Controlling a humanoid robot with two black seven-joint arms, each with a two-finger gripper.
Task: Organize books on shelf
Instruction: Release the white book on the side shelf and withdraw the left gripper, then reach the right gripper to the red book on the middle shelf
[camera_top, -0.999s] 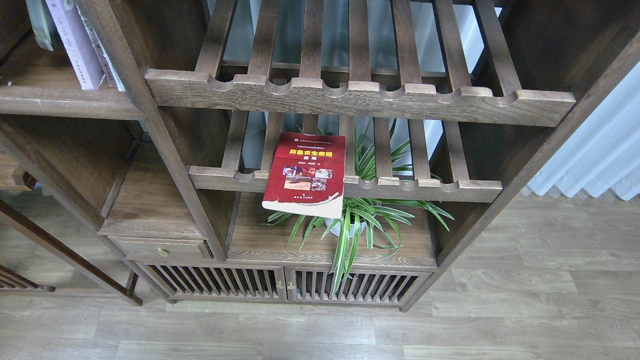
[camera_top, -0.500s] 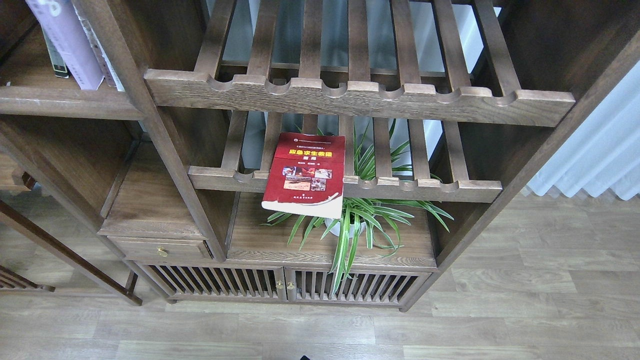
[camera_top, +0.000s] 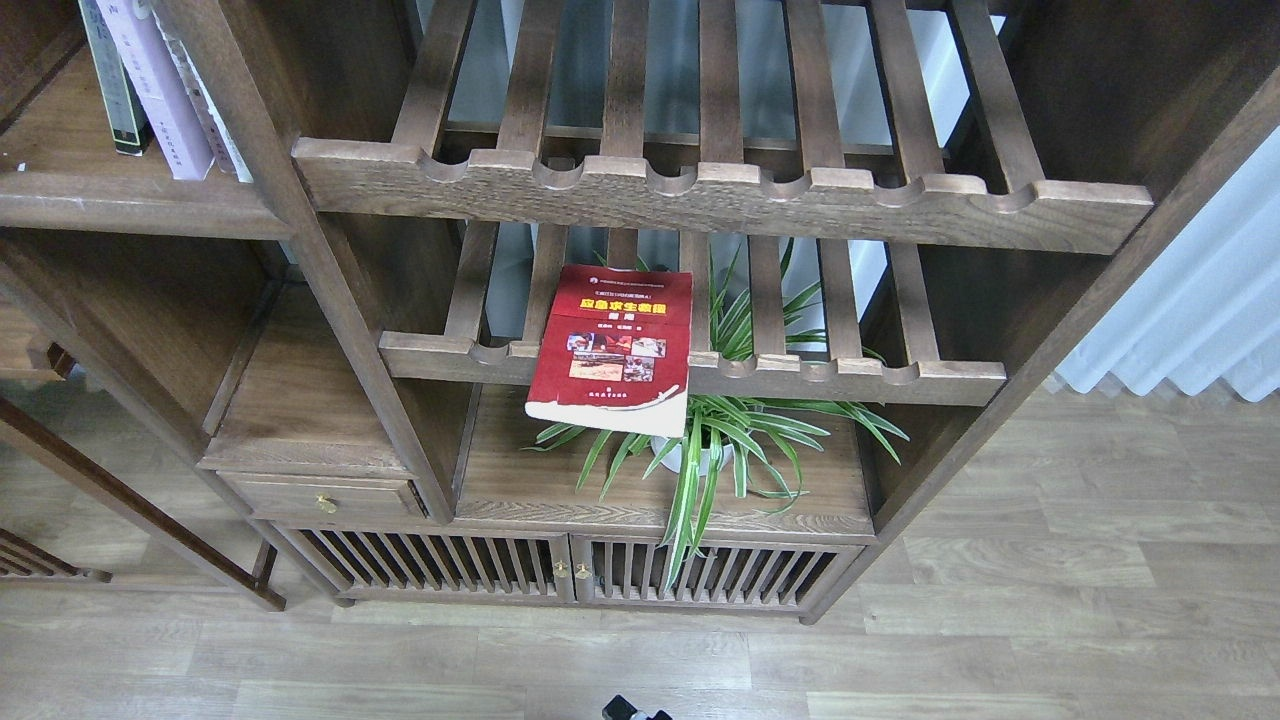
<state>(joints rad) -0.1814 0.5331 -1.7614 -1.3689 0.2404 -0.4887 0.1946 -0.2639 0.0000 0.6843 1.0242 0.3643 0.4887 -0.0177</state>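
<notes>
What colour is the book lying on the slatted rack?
Red cover with small photos, seen in the head view.

— Red book (camera_top: 612, 345)?
— Lying flat, cover up, on the lower slatted rack; yellow title, small photos at mid-cover, white band along the bottom. Near edge hanging out past the scalloped front rail, lower corner slightly curled.
— Other books?
— Top left, standing on the solid dark-brown shelf (camera_top: 120, 205). Lavender-and-white one (camera_top: 160, 95) leaning with its top to the left; dark-edged one with a pale greenish cover (camera_top: 112, 90) just to its left, touching or nearly so, tilted the same way. Tops of both cut off by the frame.
</notes>
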